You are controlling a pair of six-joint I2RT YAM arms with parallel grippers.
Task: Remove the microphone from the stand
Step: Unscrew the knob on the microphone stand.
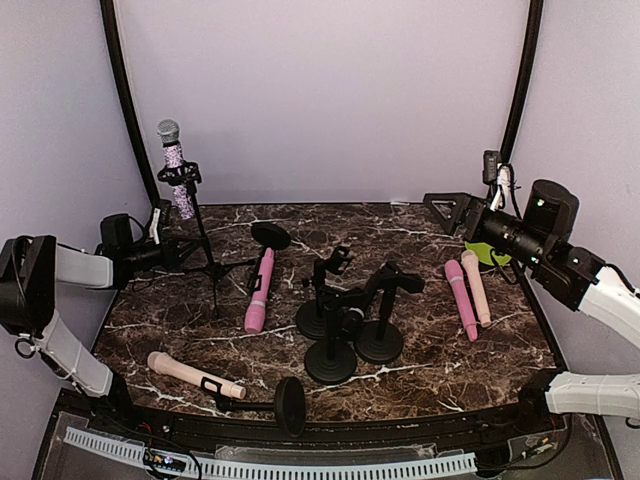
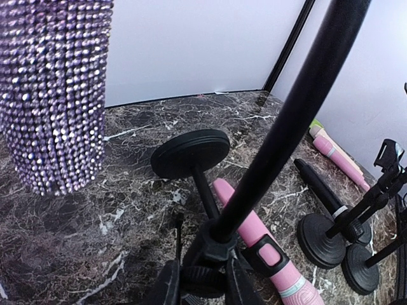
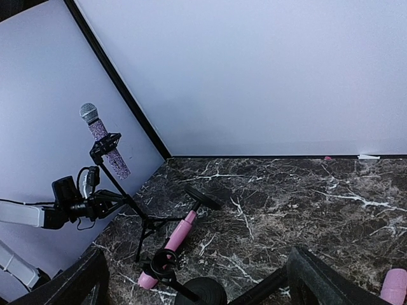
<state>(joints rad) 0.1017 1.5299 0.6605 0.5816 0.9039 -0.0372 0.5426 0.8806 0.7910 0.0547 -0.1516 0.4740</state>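
**A:** Two grippers to work with, seen from above. Steady the stand with the left gripper, pinched nearly closed on the pole below the clip. Bring over the right gripper, spread wide and holding nothing, from well across the table.

**B:** And the microphone?

**A:** Tilted, head up, seated in the clip at the top of the stand, far left. Grasp the sparkly body above the clip, then draw it out along its own tilt, not sideways.

**B:** From the left wrist?

**A:** Both fingers tight on the black pole. Only the glittering lower body of the microphone in frame, upper left; head and clip cut off.

**B:** From the right wrist?

**A:** Both fingers far apart at the bottom edge, bases cut off. Microphone small but whole, far left. Hard to judge from there how firmly wedged in the clip.
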